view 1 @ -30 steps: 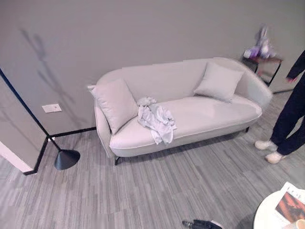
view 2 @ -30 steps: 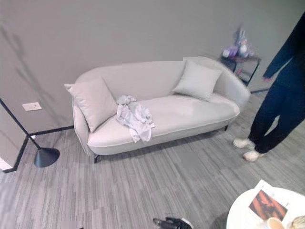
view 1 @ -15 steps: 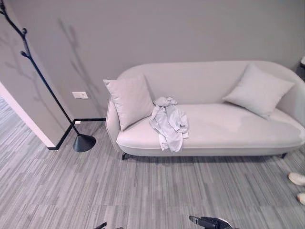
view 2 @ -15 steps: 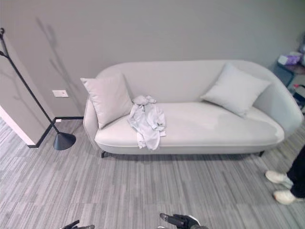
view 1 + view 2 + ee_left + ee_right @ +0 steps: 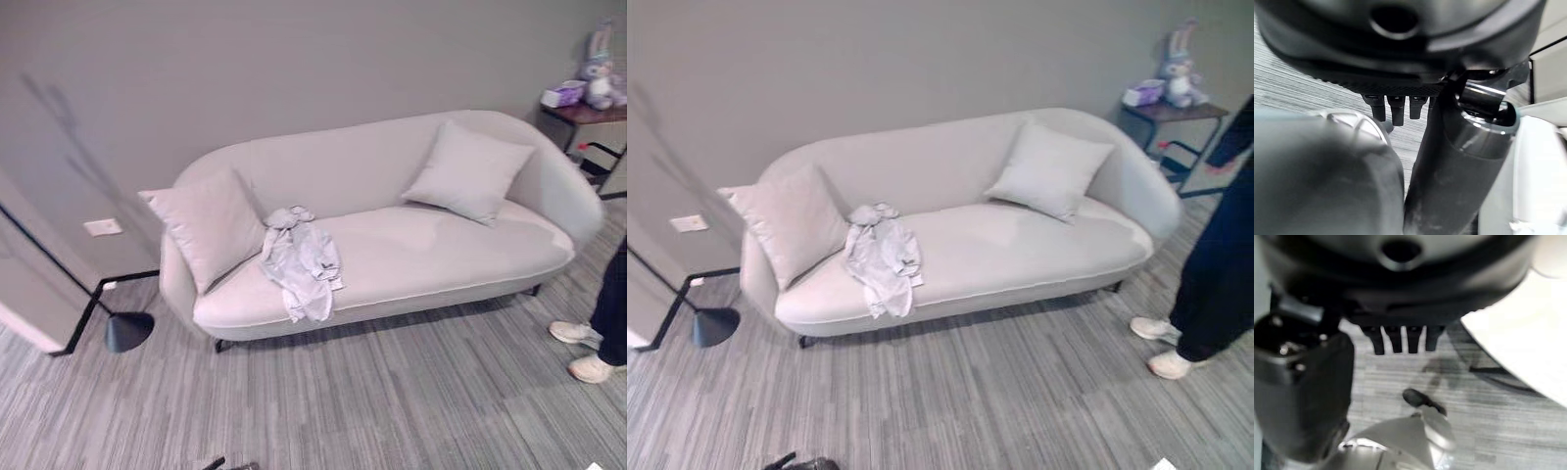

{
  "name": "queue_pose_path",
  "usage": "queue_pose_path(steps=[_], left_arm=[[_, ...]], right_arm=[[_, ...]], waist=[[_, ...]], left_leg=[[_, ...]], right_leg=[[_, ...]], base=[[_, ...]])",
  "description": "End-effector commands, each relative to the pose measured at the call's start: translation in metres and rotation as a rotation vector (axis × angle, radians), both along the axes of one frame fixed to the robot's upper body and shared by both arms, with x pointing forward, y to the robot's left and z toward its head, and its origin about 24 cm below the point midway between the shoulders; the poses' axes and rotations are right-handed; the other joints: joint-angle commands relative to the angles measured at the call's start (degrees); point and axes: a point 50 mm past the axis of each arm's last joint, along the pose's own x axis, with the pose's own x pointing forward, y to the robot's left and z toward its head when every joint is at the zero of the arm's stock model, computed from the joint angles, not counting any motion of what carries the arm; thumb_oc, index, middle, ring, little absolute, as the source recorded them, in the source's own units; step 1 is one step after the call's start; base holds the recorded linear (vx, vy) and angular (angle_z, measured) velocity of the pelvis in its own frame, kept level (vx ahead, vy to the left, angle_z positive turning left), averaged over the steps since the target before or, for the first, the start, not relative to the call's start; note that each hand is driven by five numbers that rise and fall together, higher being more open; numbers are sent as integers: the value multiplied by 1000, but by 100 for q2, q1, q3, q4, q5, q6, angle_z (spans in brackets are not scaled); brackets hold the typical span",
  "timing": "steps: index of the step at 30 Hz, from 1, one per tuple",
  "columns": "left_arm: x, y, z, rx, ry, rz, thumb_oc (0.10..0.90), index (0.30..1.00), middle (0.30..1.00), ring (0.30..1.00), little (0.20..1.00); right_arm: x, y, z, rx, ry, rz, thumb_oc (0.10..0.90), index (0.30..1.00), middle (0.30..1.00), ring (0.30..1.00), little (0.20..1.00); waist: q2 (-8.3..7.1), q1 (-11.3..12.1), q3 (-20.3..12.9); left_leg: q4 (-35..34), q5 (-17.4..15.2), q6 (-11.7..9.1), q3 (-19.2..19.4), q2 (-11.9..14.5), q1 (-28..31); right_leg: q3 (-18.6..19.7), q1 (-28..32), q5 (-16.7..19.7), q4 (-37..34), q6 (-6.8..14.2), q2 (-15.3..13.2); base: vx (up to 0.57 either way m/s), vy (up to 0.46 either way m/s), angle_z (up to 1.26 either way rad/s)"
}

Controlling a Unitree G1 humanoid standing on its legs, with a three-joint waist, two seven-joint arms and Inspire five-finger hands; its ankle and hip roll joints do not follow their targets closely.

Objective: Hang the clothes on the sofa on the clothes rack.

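A crumpled pale grey garment point(image 5: 299, 259) lies on the seat of the light beige sofa point(image 5: 441, 250), draped over its front edge beside the left cushion point(image 5: 208, 227). The black clothes rack stands left of the sofa, with its round base point(image 5: 127, 331) on the floor and its thin pole point(image 5: 44, 257) running up and to the left. My left hand point(image 5: 1397, 110) hangs low with straight fingers and holds nothing; its tip shows at the bottom edge point(image 5: 792, 460). My right hand point(image 5: 1400, 341) also hangs with straight fingers, empty, far from the sofa.
A second cushion point(image 5: 468, 171) rests at the sofa's right end. A person point(image 5: 1215, 264) in dark trousers and white shoes stands on the right. A small side table point(image 5: 583, 116) with a plush toy is at the back right. A white round table point(image 5: 1518, 342) is near my right hand.
The camera has swung, so the whole scene has shifted; the garment still lies on the sofa. The person shows further into view on the right. The dark hand tip at bottom centre has left the picture.
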Motion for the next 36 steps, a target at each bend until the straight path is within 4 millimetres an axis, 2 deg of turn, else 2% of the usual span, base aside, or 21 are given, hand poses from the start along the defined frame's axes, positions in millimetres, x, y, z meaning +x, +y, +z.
queue_pose_path(steps=[1,2,5,8,12,14,16,17,19,21,23,24,25,26,29,30,31,32,33,34,36], left_arm=[[-8,-5,-1,-4,-10,-62,800,900,900,900,900],[31,-18,3,8,-80,-157,800,900,900,900,900],[41,-10,7,23,-96,-146,800,900,900,900,900],[44,-6,8,22,-107,-108,800,900,900,900,900],[50,-7,9,23,-128,-95,800,900,900,900,900],[48,-10,8,13,-124,-82,800,900,900,900,900],[53,-15,9,12,-139,-83,800,900,900,900,900],[53,-15,9,11,-139,-83,800,900,900,900,900],[59,-21,10,8,-159,-94,800,900,900,900,900],[65,-29,11,-4,-191,-94,800,900,900,900,900],[65,-33,11,-16,-196,-89,800,900,900,900,900],[64,-35,10,-26,-197,-78,800,900,900,900,900],[66,-41,10,-40,-200,-93,800,900,900,900,900],[66,-42,10,-40,-200,-96,800,900,900,900,900],[72,-48,12,-42,-223,-156,800,900,900,900,900],[77,-51,14,-35,-243,-182,800,900,900,900,900],[81,-51,17,-26,-265,-202,800,900,900,900,900],[82,-48,18,-15,-285,-197,800,900,900,900,900],[82,-48,18,-15,-284,-196,800,900,900,900,900],[81,-44,18,-4,-280,-168,800,900,900,900,900],[85,-43,19,17,-272,-149,800,900,900,900,900]], right_arm=[[54,9,11,17,-184,97,800,900,900,900,900],[67,23,12,34,-207,174,800,900,900,900,900],[77,39,14,76,-261,190,800,900,900,900,900],[87,51,17,111,-297,226,800,900,900,900,900],[91,49,20,89,-313,254,800,900,900,900,900],[98,42,26,72,-356,228,800,900,900,900,900],[118,34,45,33,-474,249,800,900,900,900,900],[118,34,45,31,-473,250,800,900,900,900,900],[133,24,72,-60,-590,359,800,900,900,900,900],[135,3,103,-220,-692,462,800,900,900,900,900],[134,-6,113,-271,-719,465,800,900,900,900,900],[138,-14,125,-320,-759,470,800,900,900,900,900],[140,-25,143,-389,-819,459,800,900,900,900,900],[139,-26,143,-390,-818,457,800,900,900,900,900],[145,-32,168,-481,-892,507,800,900,900,900,900],[147,-34,173,-502,-916,507,800,900,900,900,900],[149,-33,176,-515,-933,513,800,900,900,900,900],[151,-30,175,-517,-938,534,800,900,900,900,900],[151,-30,174,-516,-938,535,800,900,900,900,900],[158,-27,176,-505,-962,536,800,900,900,900,900],[171,-32,186,-548,-992,547,800,900,900,900,900]], waist=[[-43,282,127],[-157,79,62],[-358,-210,122],[-393,-271,180],[-324,-375,186],[-308,-564,206],[-323,-838,281],[-313,-834,281],[-380,-994,316],[-422,-1015,247],[-376,-982,211],[-390,-932,181],[-399,-800,193],[-376,-804,200],[-499,-516,358],[-554,-480,410],[-575,-445,424],[-494,-394,360],[-506,-397,360],[-425,-363,312],[-285,-227,251]], left_leg=[[-25,-678,365,143,-75,56],[-86,-919,560,363,-318,272],[-143,-1252,839,716,-631,654],[-197,-1451,970,909,-798,861],[-358,-1509,882,996,-795,1010],[-451,-1617,840,1080,-856,1133],[-521,-1811,745,1098,-906,1319],[-518,-1817,749,1104,-907,1317],[-441,-1996,715,1087,-913,1431],[-79,-2131,643,996,-697,1456],[196,-2151,570,927,-509,1378],[491,-2090,508,903,-355,1281],[1358,-1722,255,747,135,893],[1434,-1723,217,701,201,856],[2767,-1020,-144,189,776,329],[2894,-801,-75,175,873,160],[2817,-676,-101,212,935,125],[2099,-652,-181,231,1072,368],[2039,-624,-181,249,1042,406],[825,-489,-153,225,1027,568],[-221,-26,-246,-73,1189,460]], right_leg=[[289,550,-630,1147,956,-1032],[400,290,-344,1782,1081,-1234],[753,-461,409,2960,1273,-1549],[814,-1010,473,3405,1243,-1669],[726,-1349,55,2827,1086,-1440],[774,-1660,198,2082,1140,-1335],[1154,-1996,782,1135,1386,-1276],[1158,-1987,808,1105,1394,-1273],[1321,-2003,918,809,1434,-1274],[1310,-1805,863,793,1353,-1133],[1214,-1686,812,738,1306,-1064],[1136,-1543,741,668,1260,-1032],[913,-1155,537,536,1082,-906],[877,-1131,523,522,1056,-869],[677,-530,148,325,684,-669],[509,-388,174,236,587,-659],[441,-268,131,184,574,-652],[336,-169,26,148,695,-664],[337,-157,32,141,698,-676],[254,-278,20,128,827,-771],[158,-371,10,40,1043,-1062]], base=[[343,27,-13],[329,33,-4],[203,25,-40],[174,-15,-50],[92,-102,-24],[90,-213,-8],[103,-213,-32],[76,-118,-20],[124,-206,3],[151,-291,22],[116,-231,12],[213,-458,11],[157,-365,21],[167,-369,46],[146,-252,42],[99,-145,30],[238,-10,58],[243,40,61],[250,185,55],[102,225,33],[242,411,41]])
